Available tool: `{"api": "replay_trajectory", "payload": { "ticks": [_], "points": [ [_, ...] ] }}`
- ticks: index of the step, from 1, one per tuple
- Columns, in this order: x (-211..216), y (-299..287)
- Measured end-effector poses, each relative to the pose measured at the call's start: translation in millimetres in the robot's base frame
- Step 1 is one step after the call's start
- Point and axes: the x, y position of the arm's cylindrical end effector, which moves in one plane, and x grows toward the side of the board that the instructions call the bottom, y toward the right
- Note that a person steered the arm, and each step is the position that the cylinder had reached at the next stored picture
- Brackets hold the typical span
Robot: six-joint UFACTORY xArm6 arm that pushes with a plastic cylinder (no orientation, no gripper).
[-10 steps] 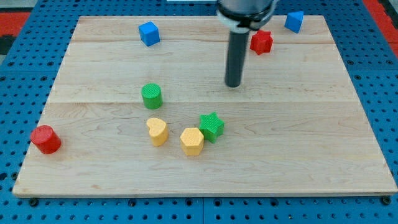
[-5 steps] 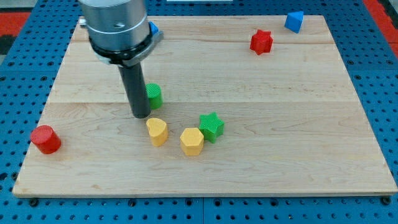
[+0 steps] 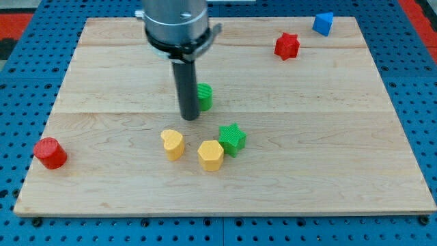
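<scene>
Where my tip [image 3: 189, 117] meets the counter [image 3: 328, 137], the green cylinder [image 3: 204, 96] touches its right side; yellow heart [image 3: 173, 144], yellow hexagon [image 3: 210, 155] and green star [image 3: 233, 139] lie below. I have no jaws.

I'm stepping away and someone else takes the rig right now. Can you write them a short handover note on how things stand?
My tip rests on the wooden board, against the left side of the green cylinder.
Below it: yellow heart, yellow hexagon and green star, the last two touching.
Red cylinder at the left edge; red star and blue block at the top right.
In the last half second the green cylinder slid right.
</scene>
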Motion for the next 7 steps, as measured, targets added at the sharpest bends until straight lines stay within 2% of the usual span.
{"api": "replay_trajectory", "payload": {
  "ticks": [1, 2, 3, 5, 7],
  "points": [
    [36.2, 34.2],
    [50.2, 100.1],
    [58.2, 119.8],
    [52.1, 120.6],
    [50.4, 159.8]
  ]
}}
